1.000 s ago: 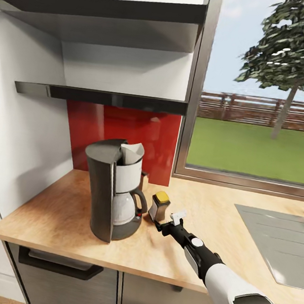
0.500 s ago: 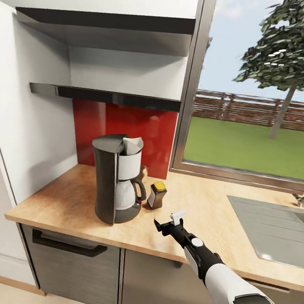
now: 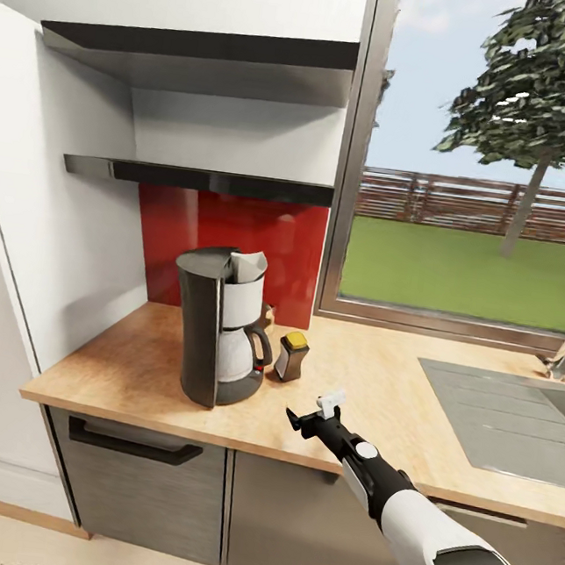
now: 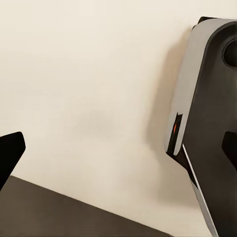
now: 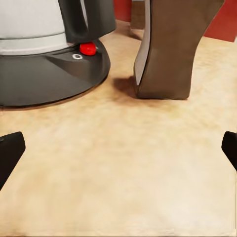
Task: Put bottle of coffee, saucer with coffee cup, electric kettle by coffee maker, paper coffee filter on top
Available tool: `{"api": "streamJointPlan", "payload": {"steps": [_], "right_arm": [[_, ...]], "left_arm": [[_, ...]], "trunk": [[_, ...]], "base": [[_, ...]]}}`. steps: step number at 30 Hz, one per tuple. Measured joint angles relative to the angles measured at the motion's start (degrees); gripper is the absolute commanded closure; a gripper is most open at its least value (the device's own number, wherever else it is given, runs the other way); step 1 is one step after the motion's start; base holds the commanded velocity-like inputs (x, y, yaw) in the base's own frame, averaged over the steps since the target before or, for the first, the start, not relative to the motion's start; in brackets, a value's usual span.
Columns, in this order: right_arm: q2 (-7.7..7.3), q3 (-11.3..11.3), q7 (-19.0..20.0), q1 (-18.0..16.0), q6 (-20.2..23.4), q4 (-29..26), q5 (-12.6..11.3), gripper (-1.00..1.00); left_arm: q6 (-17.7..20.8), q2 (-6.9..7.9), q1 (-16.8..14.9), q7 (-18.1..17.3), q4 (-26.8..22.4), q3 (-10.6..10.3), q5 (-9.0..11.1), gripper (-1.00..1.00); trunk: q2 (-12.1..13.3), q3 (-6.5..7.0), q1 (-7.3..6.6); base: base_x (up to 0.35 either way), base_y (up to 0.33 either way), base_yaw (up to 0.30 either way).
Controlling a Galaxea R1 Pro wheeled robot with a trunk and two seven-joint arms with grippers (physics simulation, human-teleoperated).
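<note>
The coffee maker [image 3: 222,324] stands on the bench [image 3: 374,400] with a paper filter [image 3: 247,268] on top. The coffee bottle [image 3: 291,356] stands just beside it, upright. The right claw [image 3: 315,415] hangs spread and empty, near the bottle but apart. The left claw's [image 4: 118,143] tips are spread too
</note>
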Motion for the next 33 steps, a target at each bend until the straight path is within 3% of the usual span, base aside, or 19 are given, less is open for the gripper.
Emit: {"api": "streamJointPlan", "payload": {"steps": [11,18,22,28,30,32,33], "right_arm": [[0.15,0.08,0.0,0.0,0.0,0.13,0.02,-1.0],[0.25,-0.06,0.0,0.63,-0.05,2.31,-0.58,-1.0],[-0.13,-0.14,-0.05,4.41,-1.67,8.48,-3.58,-1.0],[-0.3,-0.04,-0.8,14.3,-2.27,11.01,-3.96,-1.0],[-0.36,-0.02,-4.55,18.39,-1.84,11.2,-3.94,-1.0],[-0.25,-0.14,-14.54,20.65,0.62,11.23,-3.98,-1.0],[-0.11,-0.4,-21.59,21.9,4.8,11.23,-4.09,-1.0]], "left_arm": [[-0.12,-0.1,-0.04,0.13,-0.72,-0.27,0.09,-1.0],[-1.13,-0.09,-0.61,0.0,-3.17,-0.3,0.16,-1.0],[-1.27,-0.08,-0.61,-0.15,-4.93,-0.35,-0.08,-1.0],[-1.45,-0.26,-0.64,-0.5,-5.3,-0.45,-0.46,-1.0],[-1.41,-0.82,-0.61,-0.61,-5.29,-0.54,-0.58,-1.0],[-1.41,-1.25,-0.61,-0.62,-5.25,-0.48,-0.59,-1.0],[-1.39,-1.77,-0.6,-0.61,-5.25,-0.5,-0.59,-1.0]], "trunk": [[0.0,0.0,0.01],[0.0,0.0,-0.02],[0.0,-0.01,-0.02],[0.0,-0.01,-0.02],[-0.01,-0.02,-0.02],[-0.01,-0.01,-0.02],[-0.01,-0.01,-0.02]], "base": [[-0.287,-0.103,0.0],[-0.046,-0.013,0.0],[-0.002,0.0,0.0],[0.0,0.0,0.0],[0.0,0.0,0.0],[0.0,0.0,0.0],[0.0,0.0,0.0]]}}
